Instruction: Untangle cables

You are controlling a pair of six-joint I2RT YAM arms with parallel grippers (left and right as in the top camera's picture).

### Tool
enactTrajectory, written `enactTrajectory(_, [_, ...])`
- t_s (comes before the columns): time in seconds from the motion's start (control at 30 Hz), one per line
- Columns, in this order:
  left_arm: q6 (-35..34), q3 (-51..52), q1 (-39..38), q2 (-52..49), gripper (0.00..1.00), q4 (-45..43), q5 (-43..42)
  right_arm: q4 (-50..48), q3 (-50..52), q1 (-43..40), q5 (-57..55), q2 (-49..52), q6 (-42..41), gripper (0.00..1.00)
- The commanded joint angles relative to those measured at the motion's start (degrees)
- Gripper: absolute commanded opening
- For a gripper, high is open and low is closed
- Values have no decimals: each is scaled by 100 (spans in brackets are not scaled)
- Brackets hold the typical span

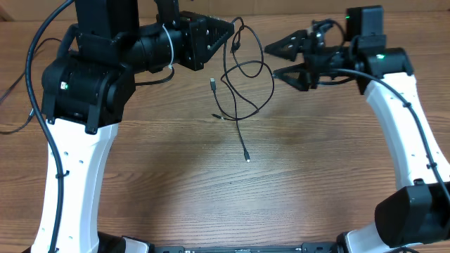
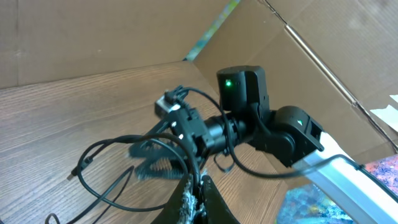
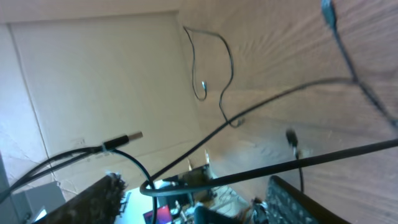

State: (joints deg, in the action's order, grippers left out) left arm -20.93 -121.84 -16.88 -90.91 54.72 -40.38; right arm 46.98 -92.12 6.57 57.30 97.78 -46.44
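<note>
Gripper on left arm (image 1: 223, 33), just left of the cables' upper loop, was pinched narrow on a strand there. Cables (image 1: 242, 70) formed a loose knot of thin black loops over the table (image 1: 162, 176), with one tail running toward the near edge and its plug (image 1: 247, 157) free. They looked light, limp and probably slippery, so best taken near a plug or crossing. Gripper on right arm (image 1: 284, 60), just right of the knot, stood wide, strands just ahead of its fingers. No containers were seen.

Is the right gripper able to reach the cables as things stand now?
Probably yes: the right gripper is open and points at the cables, which hang from the left gripper; nothing stands between.
</note>
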Motion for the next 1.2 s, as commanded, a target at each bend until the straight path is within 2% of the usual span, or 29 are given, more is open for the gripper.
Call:
enactTrajectory(0.0, [190,22,-20,-46,4,-13,37,-87,-52,332,-352,9,-498,73])
enactTrajectory(0.07, [212,22,-20,-48,4,-7,35,-227,-52,455,-468,85,-688,70])
enactTrajectory(0.2, [227,22,-17,-48,4,-2,35,-542,-52,538,-632,216,-979,58])
enactTrajectory(0.3, [280,22,-17,-48,4,4,37,-592,-52,535,-894,302,-968,36])
enactTrajectory(0.53, [280,22,17,-48,4,-105,57,-116,-52,483,-1709,319,-407,4])
enactTrajectory(0.73, [188,15,269,-42,4,-470,37,881,-52,144,-2660,319,321,4])
enactTrajectory(0.93, [-24,15,903,-24,4,-605,35,1554,-52,-498,-3333,319,1003,4])
enactTrajectory(1.17, [-26,17,1497,-35,4,-424,33,1904,-52,-1185,-3213,319,1683,4])
